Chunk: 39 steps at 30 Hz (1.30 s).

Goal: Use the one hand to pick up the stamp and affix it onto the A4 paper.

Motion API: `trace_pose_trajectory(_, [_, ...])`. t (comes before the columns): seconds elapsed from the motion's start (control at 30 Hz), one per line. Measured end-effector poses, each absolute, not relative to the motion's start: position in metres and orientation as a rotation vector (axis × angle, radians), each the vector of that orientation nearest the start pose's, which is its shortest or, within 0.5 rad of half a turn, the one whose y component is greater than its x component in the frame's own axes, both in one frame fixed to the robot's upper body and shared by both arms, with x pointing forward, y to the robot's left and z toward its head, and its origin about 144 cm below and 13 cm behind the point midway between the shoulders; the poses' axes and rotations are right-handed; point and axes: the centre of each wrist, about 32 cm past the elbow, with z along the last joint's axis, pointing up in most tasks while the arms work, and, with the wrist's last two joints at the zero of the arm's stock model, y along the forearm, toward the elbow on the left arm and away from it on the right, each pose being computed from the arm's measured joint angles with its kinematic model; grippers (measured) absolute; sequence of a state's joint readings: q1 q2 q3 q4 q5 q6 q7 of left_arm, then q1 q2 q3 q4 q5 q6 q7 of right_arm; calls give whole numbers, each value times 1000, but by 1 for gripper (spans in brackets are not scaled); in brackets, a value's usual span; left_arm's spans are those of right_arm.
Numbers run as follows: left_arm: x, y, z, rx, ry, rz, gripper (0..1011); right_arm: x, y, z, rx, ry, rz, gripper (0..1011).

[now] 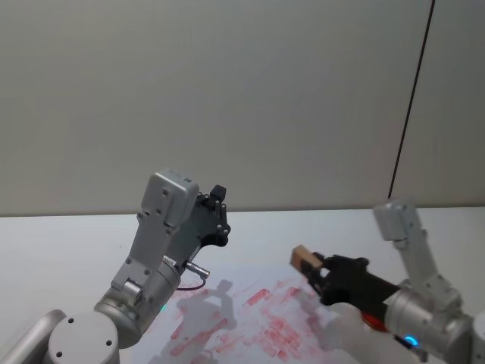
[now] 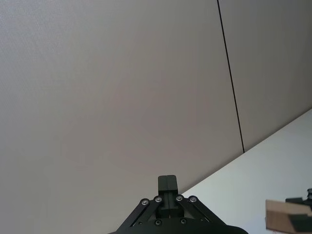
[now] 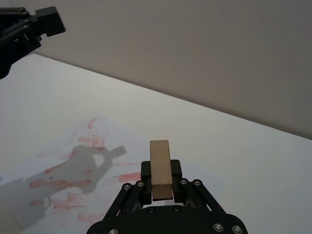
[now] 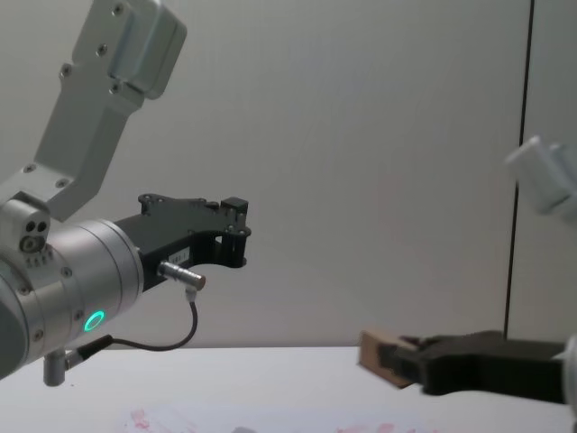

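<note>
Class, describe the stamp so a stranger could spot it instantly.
Start at the A4 paper marked with red prints. Above its right side hangs the right gripper, and the stamp is the light-brown wooden block clamped in it, the only wooden thing among black and silver parts.

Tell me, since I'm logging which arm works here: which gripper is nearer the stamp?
Right. The right gripper is shut on the stamp, holding it above the A4 paper. The left gripper is raised, well apart from the stamp.

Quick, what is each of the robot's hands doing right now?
Left gripper: shut, empty, raised above the table.
Right gripper: shut on the stamp, above the A4 paper.
</note>
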State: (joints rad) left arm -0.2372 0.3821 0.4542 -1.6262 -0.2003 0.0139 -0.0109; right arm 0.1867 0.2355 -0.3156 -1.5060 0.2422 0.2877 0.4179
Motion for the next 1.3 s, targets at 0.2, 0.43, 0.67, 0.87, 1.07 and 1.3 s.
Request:
trace_pose_trajectory(0.2, [492, 198, 1204, 61, -268, 1124, 0, 490, -222, 1170, -187, 146, -933, 216])
trace_pose_trajectory(0.43, [492, 198, 1204, 61, -268, 1124, 0, 479, -239, 1169, -194, 134, -988, 216])
trace_pose_trajectory(0.67, [492, 198, 1204, 61, -268, 1124, 0, 470, -250, 1166, -207, 130, -1021, 214])
trace_pose_trajectory(0.87, [492, 198, 1204, 61, -268, 1124, 0, 465, -257, 1162, -226, 135, -1038, 216])
trace_pose_trajectory(1.07, [492, 198, 1204, 61, -268, 1124, 0, 462, -264, 1157, -256, 147, -1055, 216])
trace_pose_trajectory(1.3, [492, 198, 1204, 61, -268, 1124, 0, 460, -269, 1152, -284, 158, -1070, 216])
